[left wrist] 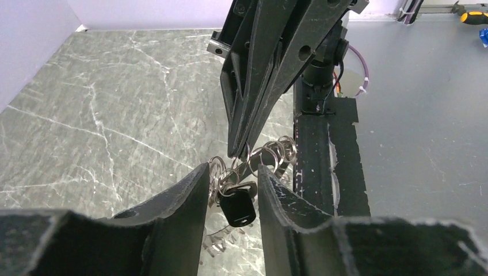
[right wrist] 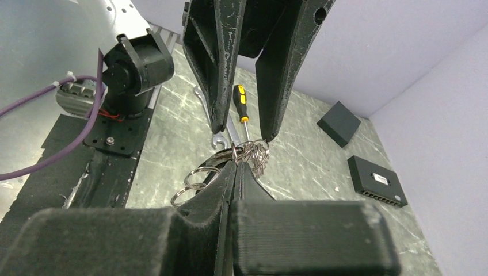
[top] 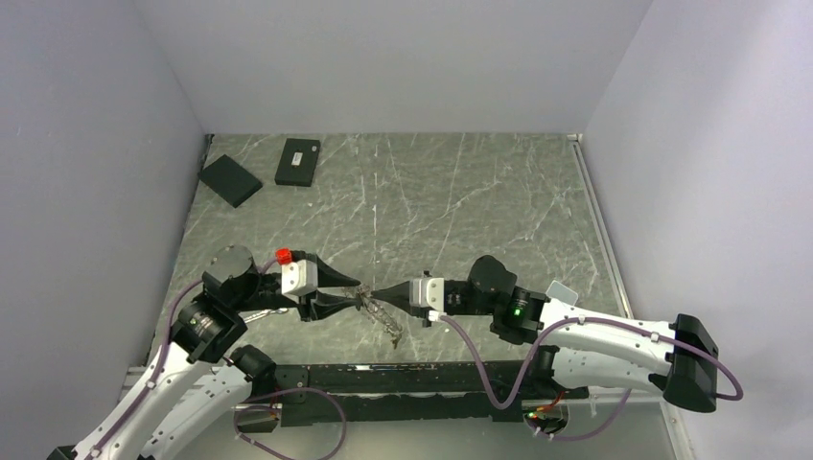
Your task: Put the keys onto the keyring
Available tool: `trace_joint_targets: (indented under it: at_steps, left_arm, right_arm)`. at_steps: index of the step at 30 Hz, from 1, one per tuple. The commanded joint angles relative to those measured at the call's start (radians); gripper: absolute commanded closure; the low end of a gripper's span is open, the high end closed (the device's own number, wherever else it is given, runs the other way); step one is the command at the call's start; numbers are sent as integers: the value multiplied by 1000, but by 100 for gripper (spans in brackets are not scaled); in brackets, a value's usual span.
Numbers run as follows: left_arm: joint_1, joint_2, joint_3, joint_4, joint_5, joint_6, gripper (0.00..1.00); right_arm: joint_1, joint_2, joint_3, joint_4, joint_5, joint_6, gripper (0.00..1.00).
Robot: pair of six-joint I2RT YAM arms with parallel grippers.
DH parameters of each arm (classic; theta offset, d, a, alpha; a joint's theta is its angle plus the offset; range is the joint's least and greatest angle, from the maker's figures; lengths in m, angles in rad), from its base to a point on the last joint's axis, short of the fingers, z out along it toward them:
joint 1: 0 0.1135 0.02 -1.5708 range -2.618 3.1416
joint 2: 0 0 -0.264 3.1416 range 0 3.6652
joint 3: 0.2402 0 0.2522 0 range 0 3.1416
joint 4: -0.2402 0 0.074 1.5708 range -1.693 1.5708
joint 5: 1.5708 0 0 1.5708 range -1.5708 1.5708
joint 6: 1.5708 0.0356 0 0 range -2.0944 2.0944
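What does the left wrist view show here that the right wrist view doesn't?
Only the left wrist view: a black-headed key sitting between the fingers of the open left gripper.
Only the right wrist view: a wrench lying on the marble, and two black boxes further back near the wall.
Both: the keyring, a bunch of silver rings, with the shut right gripper pinching it and the left jaws standing on either side.

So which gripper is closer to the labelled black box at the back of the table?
Left. The left gripper sits on the near side of the black box, slightly right of it; the right gripper, shut on the keyring, faces the left one from further right.
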Motion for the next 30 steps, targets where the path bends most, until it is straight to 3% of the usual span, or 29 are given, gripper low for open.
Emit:
trace_joint_targets:
  at_steps: [1,10,18,30]
  left_arm:
    - [-4,15,-21,86,38,-3,60]
    - [-4,37,-15,62,63,30,68]
    - [-4,46,-15,52,74,33,65]
    - [-4,69,-57,149,86,-24,71]
  right_arm:
    - [-5,-1,56,120,6,16,100]
    - [-6,-5,57,125,27,23,100]
    - [-11,-7,62,120,51,30,100]
    - [-12,4,66,131,45,42,100]
